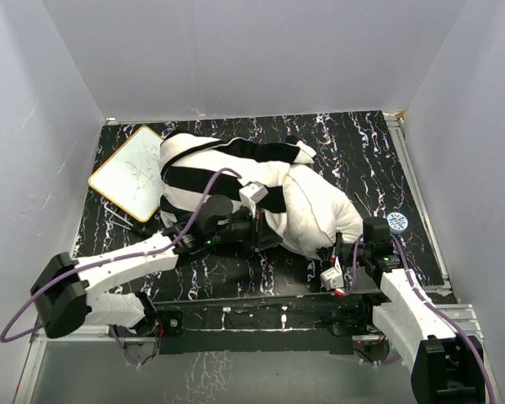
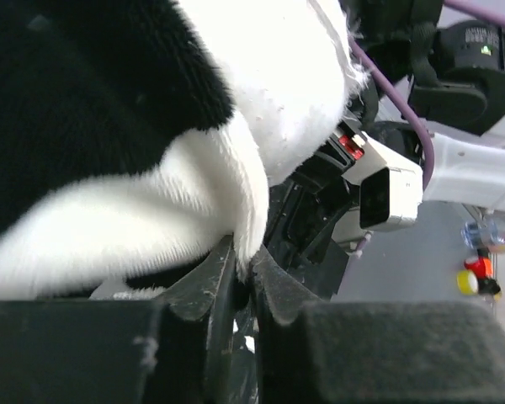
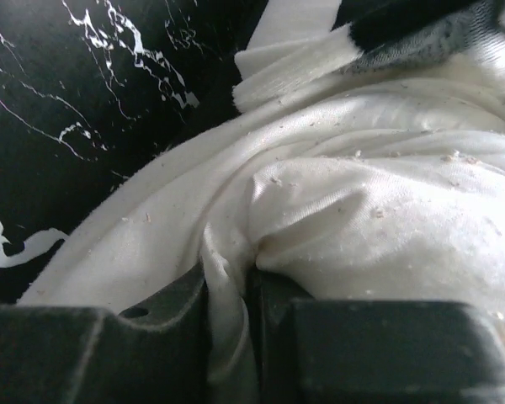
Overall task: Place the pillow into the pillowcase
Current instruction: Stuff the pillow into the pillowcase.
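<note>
Soft, light white fabric pillow (image 1: 316,210): right gripper (image 3: 231,282) is clamping its five-o'clock corner; left gripper (image 2: 246,269) is pinching black-and-white striped pillowcase (image 1: 210,164) hem.

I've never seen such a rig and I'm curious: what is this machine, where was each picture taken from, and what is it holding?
A left arm and a right arm, both robotic, are bolted to a dark marbled table. One picture looks down from above; the other two come from a camera on each wrist. On the table lie a white pillow, partly inside a striped pillowcase, and a small whiteboard. The left fingers pinch the pillowcase's edge; the right fingers pinch the pillow's fabric.
</note>
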You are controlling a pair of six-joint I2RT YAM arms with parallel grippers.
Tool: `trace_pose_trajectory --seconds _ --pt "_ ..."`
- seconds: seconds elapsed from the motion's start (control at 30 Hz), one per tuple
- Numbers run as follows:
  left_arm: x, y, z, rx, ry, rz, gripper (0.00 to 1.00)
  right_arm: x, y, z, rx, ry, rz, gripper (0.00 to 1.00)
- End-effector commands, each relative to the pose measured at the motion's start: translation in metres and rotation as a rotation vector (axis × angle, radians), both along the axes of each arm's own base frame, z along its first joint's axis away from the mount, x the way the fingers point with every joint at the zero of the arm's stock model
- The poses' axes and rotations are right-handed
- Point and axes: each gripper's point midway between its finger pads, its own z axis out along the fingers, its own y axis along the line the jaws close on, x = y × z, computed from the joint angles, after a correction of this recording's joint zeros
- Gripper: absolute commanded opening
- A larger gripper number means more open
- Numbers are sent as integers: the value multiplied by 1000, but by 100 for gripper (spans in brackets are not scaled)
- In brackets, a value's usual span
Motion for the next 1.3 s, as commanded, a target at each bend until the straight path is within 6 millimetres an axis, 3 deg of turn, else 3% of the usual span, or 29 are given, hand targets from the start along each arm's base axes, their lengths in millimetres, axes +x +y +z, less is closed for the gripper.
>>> trace_pose_trajectory --seconds 0.0,0.2,0.33,0.47,0.63,0.9,1.0,1.2,1.27 --pt "14 31 36 29 12 197 17 -39 4 -35 -95 -61 155 8" --pt "20 58 97 57 -33 303 45 -33 2 -31 -89 -24 114 8" --pt "49 72 147 166 -177 400 67 -42 2 -38 -93 -18 128 8" --pt "99 44 176 359 -365 389 78 -40 1 -39 -93 -8 114 8" --pt "150 17 157 658 -537 294 94 -36 1 -34 -89 -3 98 8" --pt "191 11 142 807 -630 368 97 -37 1 -33 -79 13 94 8" --pt "200 12 139 810 -624 399 92 -36 1 -33 -78 13 93 8" --pt "205 11 120 830 -574 375 70 -35 1 -31 -74 17 90 8" --pt "204 9 115 812 -551 351 56 -33 1 -29 -70 21 83 8"
